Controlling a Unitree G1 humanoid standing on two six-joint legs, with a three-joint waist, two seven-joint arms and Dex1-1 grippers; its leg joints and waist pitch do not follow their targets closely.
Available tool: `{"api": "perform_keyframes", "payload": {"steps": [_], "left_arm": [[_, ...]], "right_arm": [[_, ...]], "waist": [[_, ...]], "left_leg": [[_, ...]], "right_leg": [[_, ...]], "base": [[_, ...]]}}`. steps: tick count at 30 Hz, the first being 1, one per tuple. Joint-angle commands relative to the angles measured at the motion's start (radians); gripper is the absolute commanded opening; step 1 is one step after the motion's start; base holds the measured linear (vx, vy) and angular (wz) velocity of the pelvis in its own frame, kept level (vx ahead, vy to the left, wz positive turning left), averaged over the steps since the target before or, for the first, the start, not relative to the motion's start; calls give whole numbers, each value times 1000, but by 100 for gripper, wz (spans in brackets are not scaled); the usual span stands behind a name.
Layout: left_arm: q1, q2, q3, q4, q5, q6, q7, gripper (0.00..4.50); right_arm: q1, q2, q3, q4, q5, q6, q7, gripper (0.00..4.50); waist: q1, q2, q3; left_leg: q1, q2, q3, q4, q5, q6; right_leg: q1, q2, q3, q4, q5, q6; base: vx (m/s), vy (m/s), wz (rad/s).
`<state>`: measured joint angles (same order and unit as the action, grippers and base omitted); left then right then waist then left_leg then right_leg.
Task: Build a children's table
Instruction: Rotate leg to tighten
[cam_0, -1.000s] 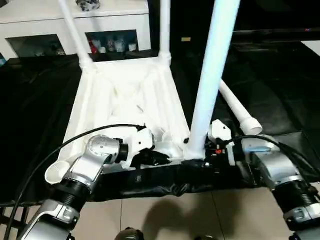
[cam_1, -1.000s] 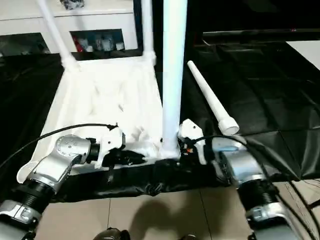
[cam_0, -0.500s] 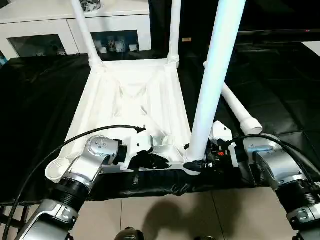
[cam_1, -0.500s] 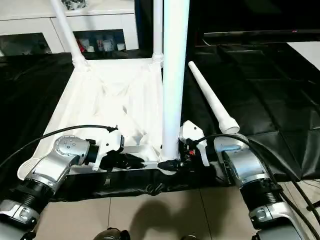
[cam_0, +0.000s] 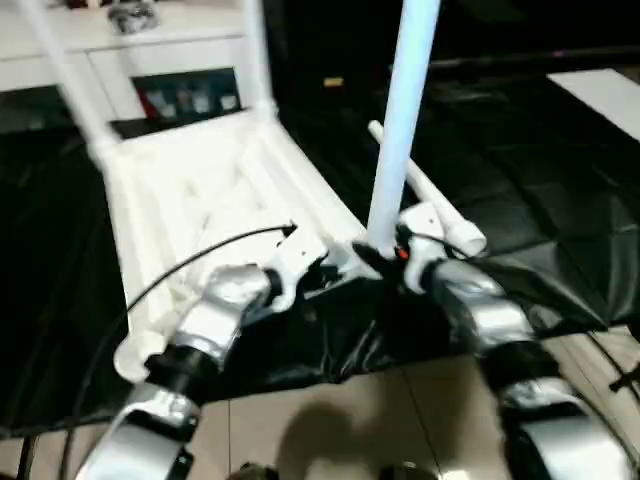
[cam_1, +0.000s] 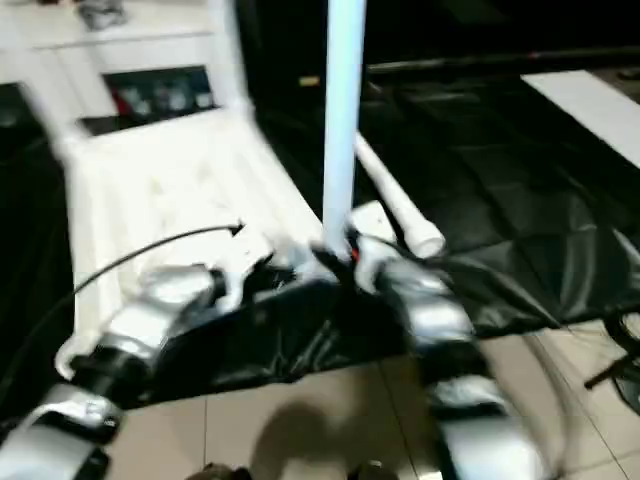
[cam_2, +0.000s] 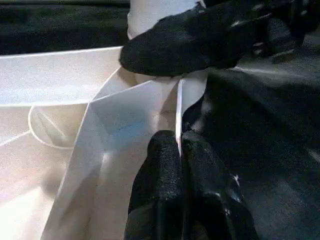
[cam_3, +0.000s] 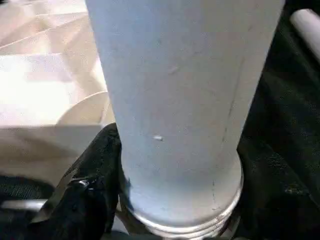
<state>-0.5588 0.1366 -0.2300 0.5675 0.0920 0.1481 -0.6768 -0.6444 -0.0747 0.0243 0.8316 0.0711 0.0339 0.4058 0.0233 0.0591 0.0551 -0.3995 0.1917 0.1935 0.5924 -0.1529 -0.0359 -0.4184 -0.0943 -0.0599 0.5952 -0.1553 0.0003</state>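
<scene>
**A:** Where's the tabletop?

**B:** It lies upside down, ribbed side up, on the black cloth (cam_0: 560, 210), filling the left half of the left eye frame: tabletop (cam_0: 190, 190). Two legs stand in its far corners, the far-left leg (cam_0: 60, 70) at the upper left and the far-right leg (cam_0: 255, 60) near top centre.

**A:** And the tall tube in the middle?

**B:** That is the upright leg (cam_0: 400, 120), rising from the tabletop's near-right corner just right of centre and running out of the top of the frame. A fourth, the loose leg (cam_0: 435, 205), lies flat on the cloth just behind it.

**A:** What are the hands doing?

**B:** The left hand (cam_2: 179, 150) is pinched tight on a thin edge of the tabletop by that corner, fingers (cam_2: 160, 170) pressed together on it. The right hand (cam_3: 175, 200) is closed around the foot of the upright leg, a black finger on each side of the tube.

**A:** Anything behind?

**B:** A white cabinet (cam_0: 150, 50) along the upper left.
</scene>
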Motion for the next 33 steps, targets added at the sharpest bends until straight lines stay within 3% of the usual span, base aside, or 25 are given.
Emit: {"api": "perform_keyframes", "payload": {"steps": [1,4,7,8,13,15,17,20,32,33], "left_arm": [[-15,-37,12,-62,-9,-41,46,0],[-4,-36,-14,-69,-3,-71,28,0],[-1,-29,-25,-69,-1,-82,19,0],[1,-24,-30,-69,-8,-97,-6,0],[8,3,-43,-70,-31,-127,-105,0],[10,34,-50,-67,-48,-148,-187,0],[11,41,-52,-66,-50,-151,-203,0],[7,100,-51,-55,-71,-181,-309,0],[17,215,-26,-61,-113,-198,-470,0],[19,222,-23,-62,-113,-198,-472,0]], "right_arm": [[5,77,48,50,-8,7,6,270],[-1,89,51,61,-9,-27,-4,340],[-5,89,45,69,-15,-44,5,343],[-6,82,44,71,-20,-59,16,378],[7,38,65,38,-34,-92,95,409],[32,-10,94,-9,-31,-88,208,409],[39,-21,102,-20,-30,-88,235,409],[90,-121,161,-117,-16,-68,481,409],[137,-273,229,-286,42,40,823,409],[136,-274,228,-290,43,46,830,409]], "waist": [[7,-13,-75],[7,-12,-77],[7,-9,-75],[7,-9,-75],[10,-8,-74],[15,-8,-74],[21,-7,-75],[29,-3,-74],[60,-16,-77],[64,-12,-76]], "left_leg": [[22,26,-19,-69,-329,22],[22,28,-18,-70,-319,30],[22,27,-17,-70,-329,33],[23,27,-17,-70,-336,31],[29,29,-16,-70,-356,29],[26,29,-16,-72,-350,33],[31,32,-14,-71,-359,35],[28,34,-15,-74,-362,34],[27,39,-12,-70,-302,51],[28,40,-12,-70,-302,47]], "right_leg": [[45,-47,26,-82,-351,-193],[46,-44,26,-78,-309,-201],[47,-44,26,-79,-307,-205],[46,-45,26,-80,-323,-200],[42,-44,27,-83,-334,-202],[45,-43,27,-82,-321,-202],[41,-42,28,-79,-310,-209],[46,-40,26,-76,-310,-204],[47,-45,30,-67,-283,-221],[44,-46,31,-67,-287,-220]], "base": [[0,0,0],[0,0,0],[0,0,0],[0,0,0],[0,0,0],[0,0,0],[0,0,0],[0,0,0],[0,0,0],[0,0,0]]}}
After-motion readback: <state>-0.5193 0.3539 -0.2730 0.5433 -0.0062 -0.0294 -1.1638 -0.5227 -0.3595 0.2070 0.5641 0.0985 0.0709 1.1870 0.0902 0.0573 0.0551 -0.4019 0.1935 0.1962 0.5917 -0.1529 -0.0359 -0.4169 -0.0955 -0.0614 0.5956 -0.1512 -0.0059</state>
